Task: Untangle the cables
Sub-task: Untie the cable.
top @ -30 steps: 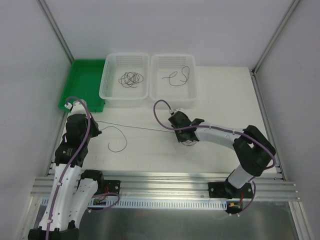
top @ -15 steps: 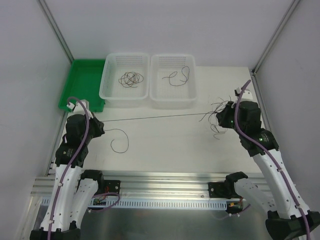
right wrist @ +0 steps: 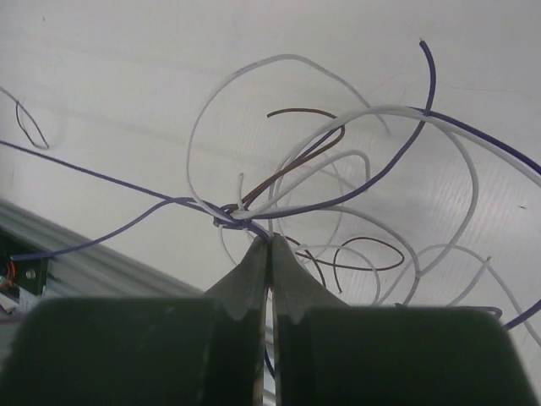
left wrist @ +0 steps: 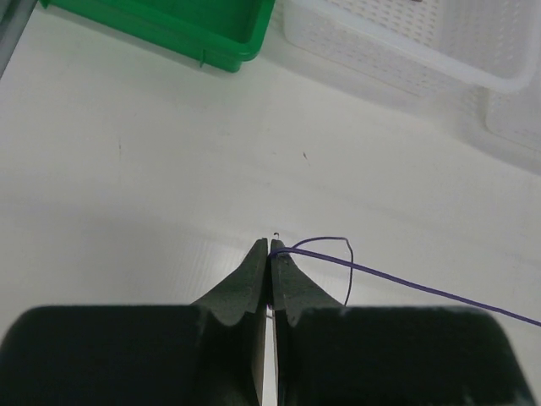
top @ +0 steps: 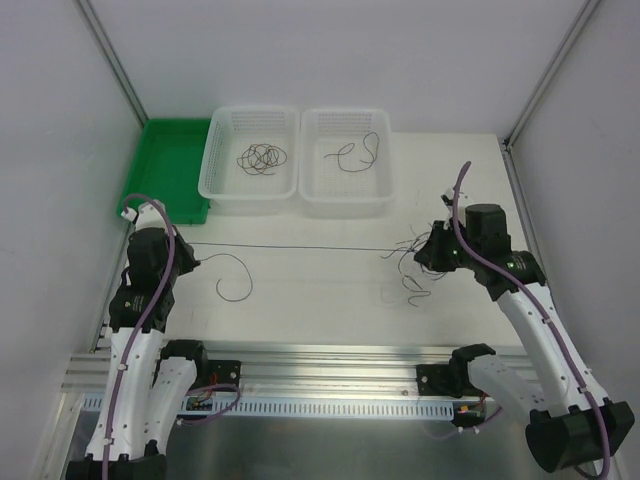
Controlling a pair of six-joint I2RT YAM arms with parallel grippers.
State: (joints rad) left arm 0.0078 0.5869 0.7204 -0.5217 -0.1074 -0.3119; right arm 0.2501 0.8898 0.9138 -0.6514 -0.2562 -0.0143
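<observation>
One thin purple cable (top: 300, 249) runs taut across the table between my two grippers. My left gripper (top: 190, 248) is shut on its left end (left wrist: 271, 247). A short curled tail (top: 236, 281) of that cable (left wrist: 406, 283) lies just right of the left gripper. My right gripper (top: 424, 252) is shut on a strand at a small knot (right wrist: 224, 216) in a loose tangle of purple, white and brown cables (right wrist: 338, 169). That tangle (top: 408, 268) hangs in the air from the right gripper (right wrist: 270, 241).
Two white baskets stand at the back. The left basket (top: 250, 203) holds a dark coil of cables (top: 262, 158) and the right basket (top: 345, 207) holds one curved cable (top: 356, 152). A green tray (top: 165, 170) sits at the back left. The metal rail (top: 330, 375) runs along the near edge.
The right arm swung from mid-table far to the right, dragging the tangle and pulling the purple cable taut, then eased back left and nearer. The left gripper stayed put.
</observation>
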